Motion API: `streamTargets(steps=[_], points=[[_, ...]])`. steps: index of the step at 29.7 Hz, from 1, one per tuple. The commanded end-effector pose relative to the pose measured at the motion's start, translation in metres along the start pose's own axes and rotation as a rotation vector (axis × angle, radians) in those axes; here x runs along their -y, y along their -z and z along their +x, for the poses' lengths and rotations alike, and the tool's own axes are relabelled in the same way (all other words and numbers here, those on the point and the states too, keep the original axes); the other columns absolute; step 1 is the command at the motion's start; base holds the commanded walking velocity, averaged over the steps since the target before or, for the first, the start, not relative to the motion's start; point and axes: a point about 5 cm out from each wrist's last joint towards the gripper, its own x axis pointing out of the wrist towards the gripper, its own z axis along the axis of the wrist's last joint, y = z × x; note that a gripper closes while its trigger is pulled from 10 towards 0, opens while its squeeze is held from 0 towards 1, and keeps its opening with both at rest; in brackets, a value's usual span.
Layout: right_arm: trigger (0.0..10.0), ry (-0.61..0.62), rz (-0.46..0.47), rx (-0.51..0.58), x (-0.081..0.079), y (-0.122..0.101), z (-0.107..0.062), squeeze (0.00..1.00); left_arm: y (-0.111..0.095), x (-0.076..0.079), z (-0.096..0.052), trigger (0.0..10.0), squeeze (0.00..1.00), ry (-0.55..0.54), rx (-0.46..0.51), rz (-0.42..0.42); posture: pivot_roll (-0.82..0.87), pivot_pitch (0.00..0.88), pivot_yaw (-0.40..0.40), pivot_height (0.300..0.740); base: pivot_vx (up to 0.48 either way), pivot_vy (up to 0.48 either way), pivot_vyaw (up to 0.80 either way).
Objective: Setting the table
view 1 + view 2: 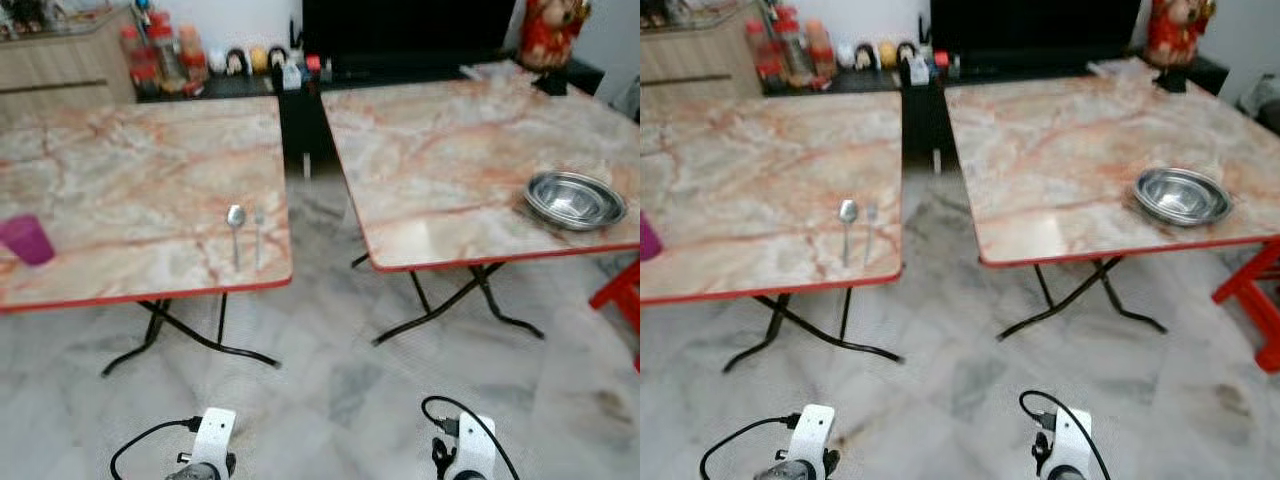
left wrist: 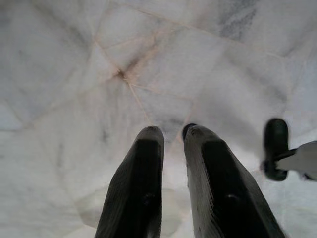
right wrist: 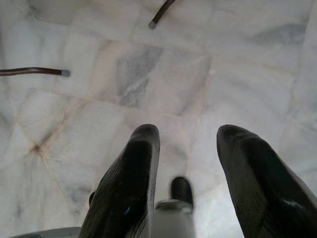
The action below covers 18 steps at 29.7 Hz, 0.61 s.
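Marble-patterned, red-edged folding tables side by side: left table [image 1: 120, 180], right table [image 1: 470, 150], a gap of pale marble floor [image 1: 330, 330] between. On the left table, near its right front corner, a spoon [image 1: 235, 228] and a fork [image 1: 258, 232] lying parallel, just beside each other; at the far left near the front edge, a magenta cup [image 1: 27, 239]. On the right table, near the middle of its front edge, a steel bowl [image 1: 574, 199]. Behind both, a dark counter [image 1: 350, 70] crowded with bottles and small items. High over the floor, left gripper [image 2: 171, 136] with fingers nearly together, holding nothing; right gripper [image 3: 188, 136] spread apart, likewise empty.
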Motion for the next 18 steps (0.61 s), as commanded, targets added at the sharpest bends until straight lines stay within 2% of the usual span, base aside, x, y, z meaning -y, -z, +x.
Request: streamTargets(steps=[1,18], points=[[10.0,0.010,-0.005,-0.011,0.0038,0.0024,-0.0007,0.00,-0.0023,0.0039,0.0008,10.0,0.00,0.010,0.001,0.004,-0.06,0.000,0.036,0.740,0.000,0.356,0.00],[10.0,0.009,-0.008,-0.007,0.0026,0.0002,0.0000,0.00,-0.0061,0.0034,0.0013,10.0,0.00,0.003,0.013,-0.014,-0.05,0.000,0.024,0.740,0.000,0.356,0.00]])
